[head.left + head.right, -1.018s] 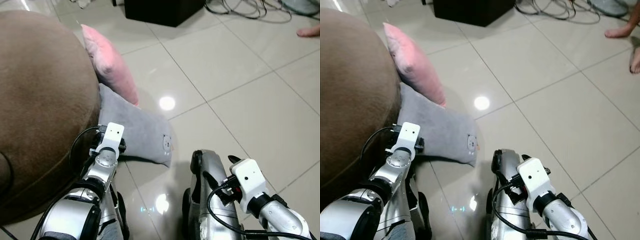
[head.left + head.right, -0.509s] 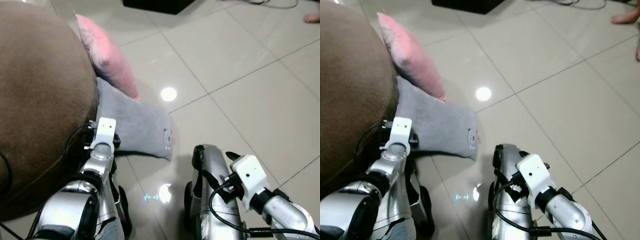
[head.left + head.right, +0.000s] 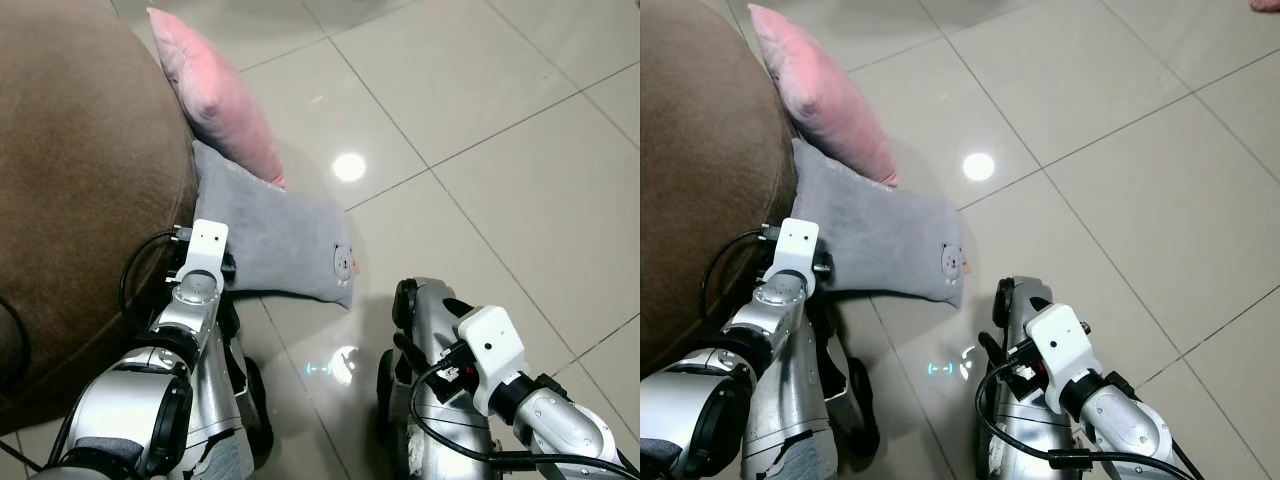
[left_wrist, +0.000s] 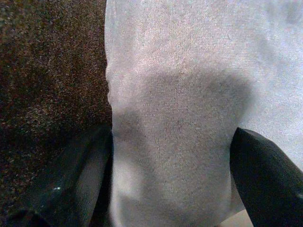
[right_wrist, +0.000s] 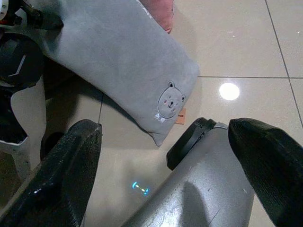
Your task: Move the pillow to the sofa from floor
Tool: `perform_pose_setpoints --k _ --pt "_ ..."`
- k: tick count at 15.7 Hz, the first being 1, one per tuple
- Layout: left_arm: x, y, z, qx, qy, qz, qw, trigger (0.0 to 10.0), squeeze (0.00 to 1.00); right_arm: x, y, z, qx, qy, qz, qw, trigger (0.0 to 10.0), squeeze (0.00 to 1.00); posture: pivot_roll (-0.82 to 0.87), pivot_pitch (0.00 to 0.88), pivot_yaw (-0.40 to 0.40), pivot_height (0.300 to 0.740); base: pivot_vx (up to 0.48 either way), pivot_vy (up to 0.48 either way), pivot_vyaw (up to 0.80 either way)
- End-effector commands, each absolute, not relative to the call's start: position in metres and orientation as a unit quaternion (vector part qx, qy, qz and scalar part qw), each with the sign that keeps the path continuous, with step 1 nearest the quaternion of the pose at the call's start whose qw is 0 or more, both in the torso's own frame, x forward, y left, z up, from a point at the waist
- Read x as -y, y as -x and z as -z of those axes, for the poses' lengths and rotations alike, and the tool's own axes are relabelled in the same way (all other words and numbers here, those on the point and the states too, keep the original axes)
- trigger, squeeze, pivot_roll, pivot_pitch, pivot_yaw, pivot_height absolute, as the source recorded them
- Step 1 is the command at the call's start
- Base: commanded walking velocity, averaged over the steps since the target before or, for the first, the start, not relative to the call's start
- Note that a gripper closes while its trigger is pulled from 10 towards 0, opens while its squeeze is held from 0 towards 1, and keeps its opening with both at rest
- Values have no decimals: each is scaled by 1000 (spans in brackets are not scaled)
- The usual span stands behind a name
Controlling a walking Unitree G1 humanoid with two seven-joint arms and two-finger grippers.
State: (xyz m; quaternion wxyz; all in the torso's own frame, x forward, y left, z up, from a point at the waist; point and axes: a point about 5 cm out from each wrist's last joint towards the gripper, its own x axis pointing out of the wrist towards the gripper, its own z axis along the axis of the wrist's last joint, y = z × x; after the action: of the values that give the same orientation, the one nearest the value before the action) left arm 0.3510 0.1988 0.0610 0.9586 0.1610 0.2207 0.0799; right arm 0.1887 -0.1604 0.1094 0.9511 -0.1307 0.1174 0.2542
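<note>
Here, a flat grey plush pillow (image 3: 275, 240) is seen lying on the glossy beige tiled floor (image 3: 520, 170), with 1 short edge pressed against the base of the rounded brown fabric sofa (image 3: 80, 170). A pink velvety cushion (image 3: 215, 95) is propped upright against the same sofa, its lower corner resting on the far side of the grey pillow. A small embroidered bear face (image 5: 170, 100) is carried near 1 corner of the grey pillow, and a little orange tag (image 5: 180, 115) is sewn at the seam just beside it; no writing can be read on either. The left gripper (image 4: 170, 189) is set at the pillow's near side, its 2 black fingers spread wide to either side of the grey fabric, 1 finger lying between pillow and sofa; nothing is clamped. The right gripper (image 5: 170, 175) is held low beside the robot's silver leg (image 3: 435, 340), its 2 fingers parted, with nothing between them except the leg and floor beyond. Bright ceiling-light reflections (image 3: 348, 166) are visible on the tiles close to the pillow.
</note>
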Motion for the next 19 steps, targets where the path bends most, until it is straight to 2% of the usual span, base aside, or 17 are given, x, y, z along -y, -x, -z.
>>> perform_pose_setpoints --k 1,10,19 --pt "-208 -345 -54 -243 -163 -89 952 0 0 160 -185 -109 -123 126 -259 950 10000 0 -73 386 23 470 0 0 0" --pt "-204 -344 -52 -246 -113 -80 959 0 0 158 -185 -107 -122 126 -263 949 10000 0 -66 385 20 470 0 0 0" --pt "-201 -344 -50 -249 -98 -70 961 0 0 157 -186 -105 -120 123 -262 950 10000 0 -63 364 25 470 0 0 0"
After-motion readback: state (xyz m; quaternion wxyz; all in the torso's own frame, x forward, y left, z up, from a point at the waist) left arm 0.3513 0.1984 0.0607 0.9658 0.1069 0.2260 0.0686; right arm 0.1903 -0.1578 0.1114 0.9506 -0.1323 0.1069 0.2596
